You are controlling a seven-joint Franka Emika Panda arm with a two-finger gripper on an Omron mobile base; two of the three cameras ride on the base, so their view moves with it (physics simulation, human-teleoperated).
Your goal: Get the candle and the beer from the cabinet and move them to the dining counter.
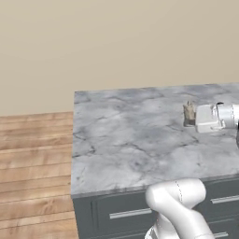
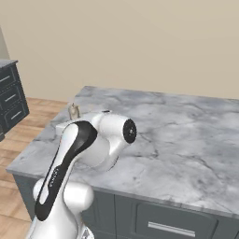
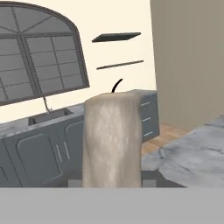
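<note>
Hand view: candle hides fingers clamped around it.

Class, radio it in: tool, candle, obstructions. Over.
Tool shut on candle. Candle upright over the dining counter, not yet released. Nothing in the way there.

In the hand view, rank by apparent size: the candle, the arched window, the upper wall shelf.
1. Arched window, about matched by
2. Candle, which looms large only because it sits right at the camera, so their order is unsure.
3. Upper wall shelf, clearly smallest.
</note>
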